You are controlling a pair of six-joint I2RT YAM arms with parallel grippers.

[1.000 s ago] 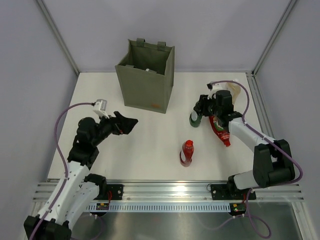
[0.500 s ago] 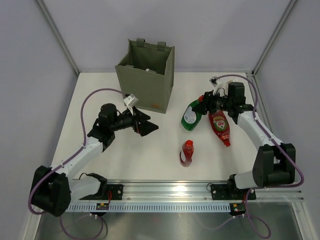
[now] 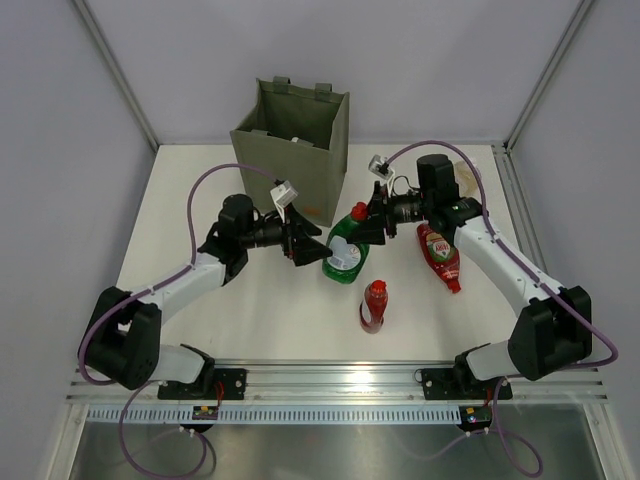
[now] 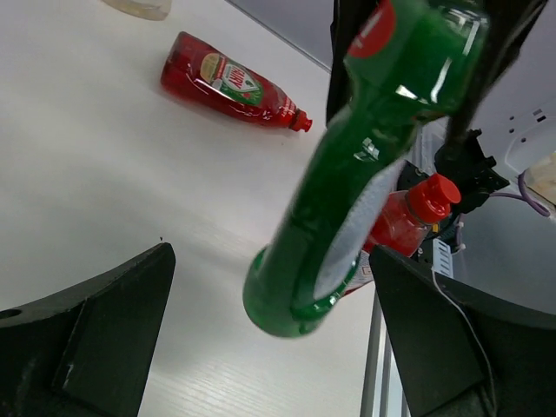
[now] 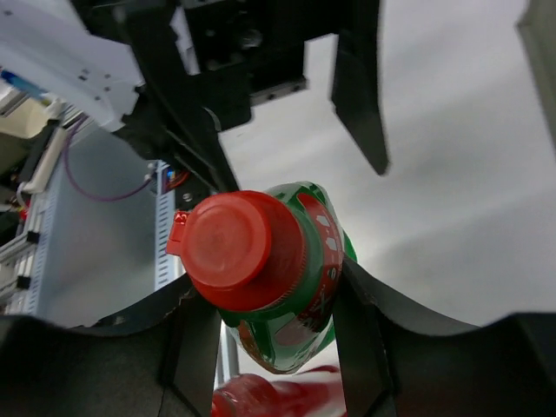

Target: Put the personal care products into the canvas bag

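My right gripper (image 3: 370, 222) is shut on the neck of the green bottle (image 3: 344, 254) with the red cap and holds it tilted above the table, just right of the olive canvas bag (image 3: 290, 160). In the right wrist view the fingers (image 5: 363, 334) clamp the green bottle (image 5: 295, 287) below its cap. My left gripper (image 3: 306, 243) is open, with its jaws either side of the bottle's base (image 4: 291, 300) and apart from it. One red bottle (image 3: 373, 305) stands at the front centre. Another red bottle (image 3: 440, 257) lies at the right.
A clear amber bottle (image 3: 466, 180) stands at the back right, partly behind the right arm. Something white (image 3: 297, 140) shows inside the bag. The lying red bottle (image 4: 230, 80) and the standing one (image 4: 401, 228) also show in the left wrist view.
My right gripper has lifted the green bottle and carried it left towards the bag. My left arm has reached right until its open jaws flank the bottle's base.
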